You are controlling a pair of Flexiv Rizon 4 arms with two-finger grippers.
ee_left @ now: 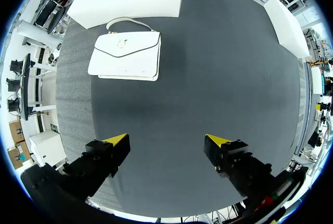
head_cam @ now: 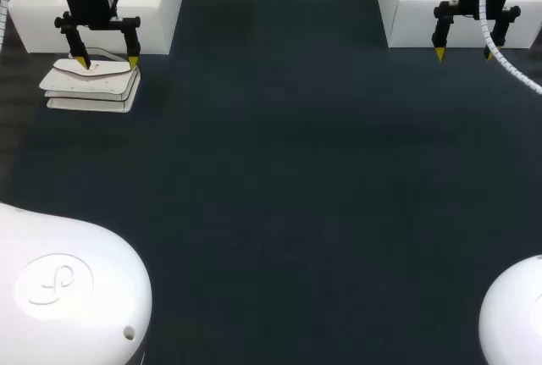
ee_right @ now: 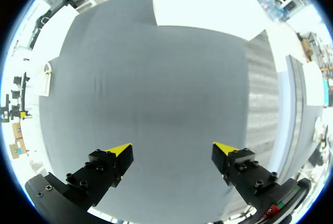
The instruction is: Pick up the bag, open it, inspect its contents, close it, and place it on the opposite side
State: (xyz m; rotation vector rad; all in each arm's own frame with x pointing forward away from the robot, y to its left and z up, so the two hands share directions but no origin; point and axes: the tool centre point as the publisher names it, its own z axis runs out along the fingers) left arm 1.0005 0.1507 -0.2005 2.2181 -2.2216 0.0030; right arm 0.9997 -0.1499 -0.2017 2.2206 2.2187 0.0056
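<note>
**One bag, two empty claws**

The white bag (head_cam: 91, 85) lies flat at the far left corner of the tabletop (head_cam: 271, 179), flap side up, with its handle toward a white block (head_cam: 157, 1). The left claw (head_cam: 107, 62) hangs above it, fingers spread wide and touching nothing (its wrist view shows the bag (ee_left: 126, 56) ahead, clear of both tips). The right claw (head_cam: 464, 53), at the far right, is equally wide and empty. Count: one bag, two claws, two white blocks.

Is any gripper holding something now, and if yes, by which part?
Nothing is held. The left gripper and the right gripper are both open; the white bag lies on the table.
</note>
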